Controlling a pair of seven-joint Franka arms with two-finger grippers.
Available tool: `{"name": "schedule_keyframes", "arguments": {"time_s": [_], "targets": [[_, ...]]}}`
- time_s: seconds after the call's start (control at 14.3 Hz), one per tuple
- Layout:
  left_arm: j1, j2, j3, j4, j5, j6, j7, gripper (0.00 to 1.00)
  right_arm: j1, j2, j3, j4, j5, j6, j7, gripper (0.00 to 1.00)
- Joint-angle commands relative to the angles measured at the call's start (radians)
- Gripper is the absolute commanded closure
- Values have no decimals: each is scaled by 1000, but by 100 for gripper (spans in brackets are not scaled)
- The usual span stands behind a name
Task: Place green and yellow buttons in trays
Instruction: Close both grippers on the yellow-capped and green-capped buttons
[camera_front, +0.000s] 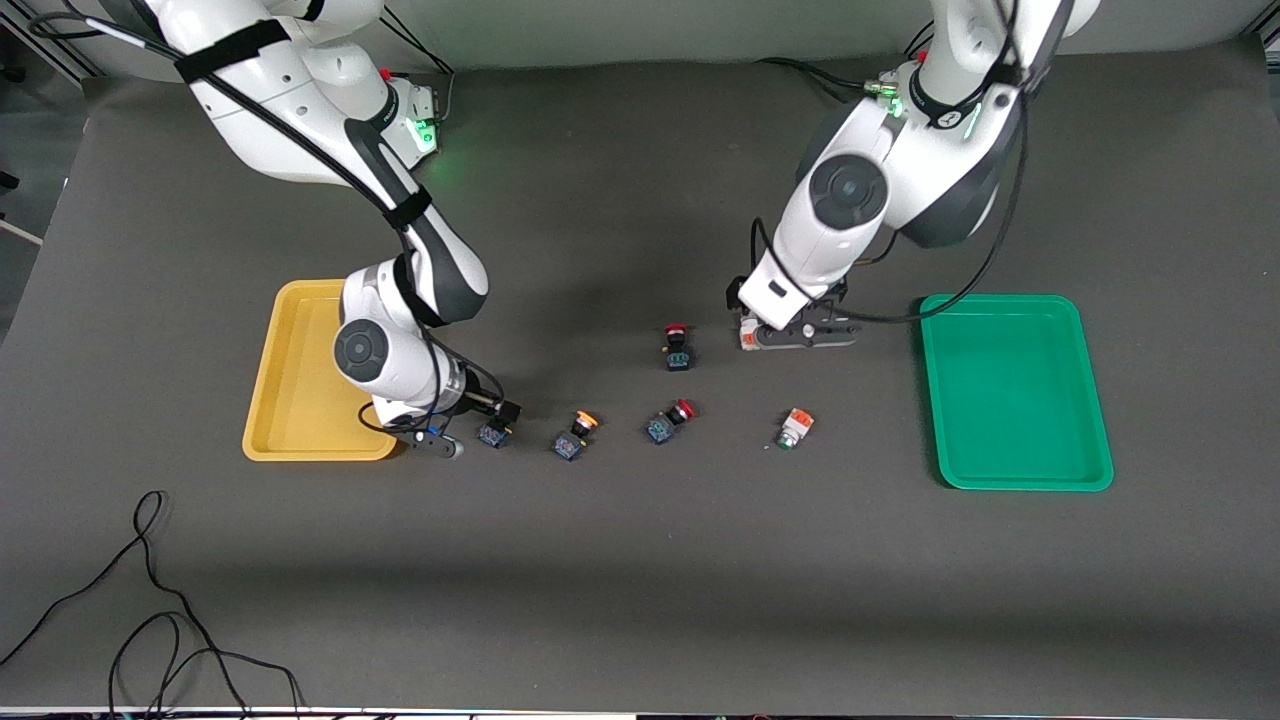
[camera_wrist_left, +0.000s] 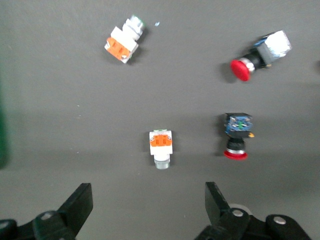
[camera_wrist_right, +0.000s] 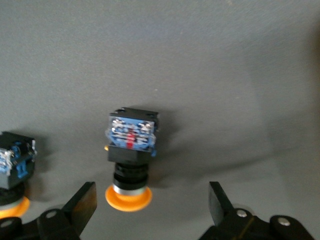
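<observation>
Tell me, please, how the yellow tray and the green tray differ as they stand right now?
Colour: the yellow tray is mustard yellow, the green tray bright green. Place: the yellow tray lies at the right arm's end of the table, the green tray at the left arm's end. Cover: the right arm hangs over one edge of the yellow tray, while the green tray is fully in view. Both are shallow rounded rectangles of like size, with no buttons in them.

You see two red-capped buttons (camera_front: 677, 346) (camera_front: 669, 421) lying mid-bench on the dark grey bench (camera_front: 640, 560); a loose black cable (camera_front: 150, 600) curls near the front camera's edge.
</observation>
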Motion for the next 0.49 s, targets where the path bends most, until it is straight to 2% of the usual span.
{"name": "schedule_keyframes", "arguments": {"time_s": [0.0,0.07,0.14,0.21,0.42], "targets": [[-49,103,15,-20,-2,119,-50,0,3,59,11,14,4,87,42,1],[-55,144,15,-20,-2,154,-52,0,8,71,11,14,1,98,40,7],[-57,178,15,-20,-1,185,-52,0,6,76,11,17,-5,98,34,38],[-60,204,15,-22,-1,204,-50,0,6,76,11,20,-7,96,31,99],[-66,253,15,-23,2,236,-37,0,5,73,8,47,-7,58,32,100]]}}
